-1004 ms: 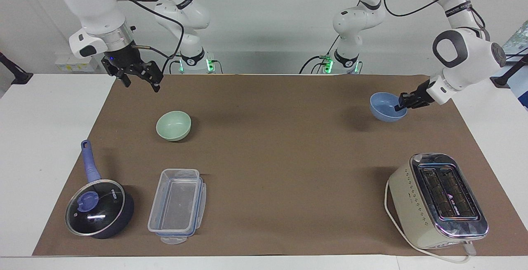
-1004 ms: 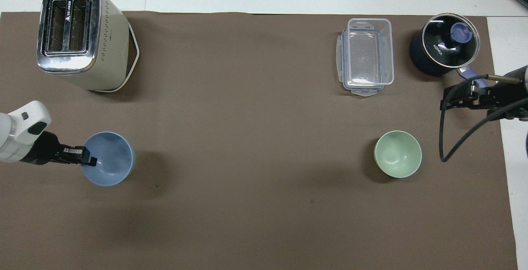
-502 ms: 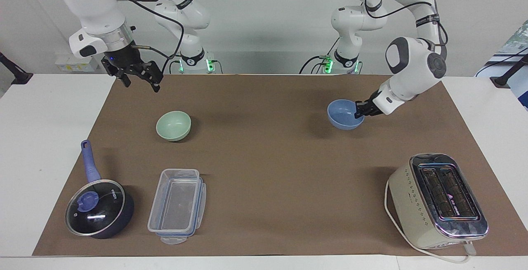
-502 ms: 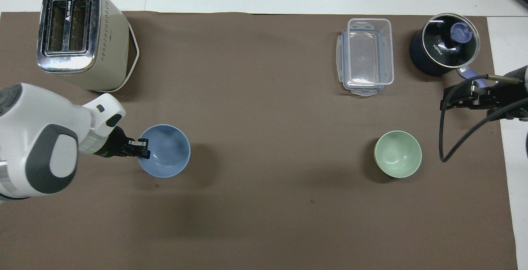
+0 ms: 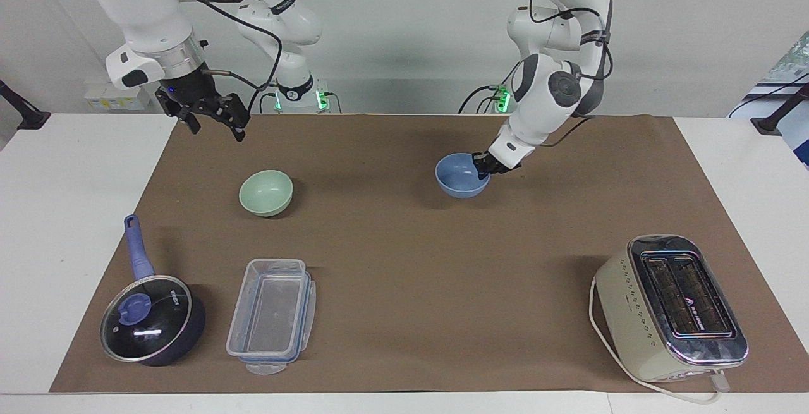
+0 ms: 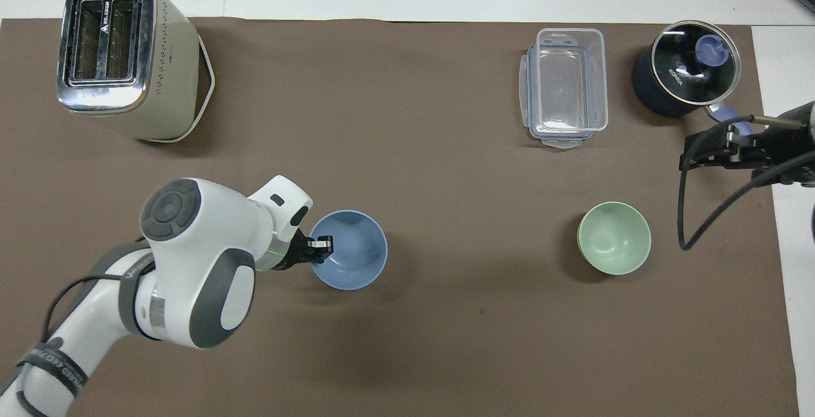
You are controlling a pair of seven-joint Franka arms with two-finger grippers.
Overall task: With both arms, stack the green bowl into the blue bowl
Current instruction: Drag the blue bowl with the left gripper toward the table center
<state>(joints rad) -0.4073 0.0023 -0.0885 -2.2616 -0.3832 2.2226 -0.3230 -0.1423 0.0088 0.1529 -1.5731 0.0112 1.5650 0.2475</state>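
Carried along the table toward its middle since a second ago, the blue bowl (image 5: pixel 462 175) hangs pinched by its rim in the left gripper (image 5: pixel 483 166), while the green bowl (image 5: pixel 266 193) sits untouched below the waiting, open-fingered right gripper (image 5: pixel 212 124), stacking undone.

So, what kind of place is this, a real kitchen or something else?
Probably a robotics lab with kitchen props, not a kitchen: two white robot arms work at a white table covered by brown paper, and a toaster and lidded saucepan stand on it.
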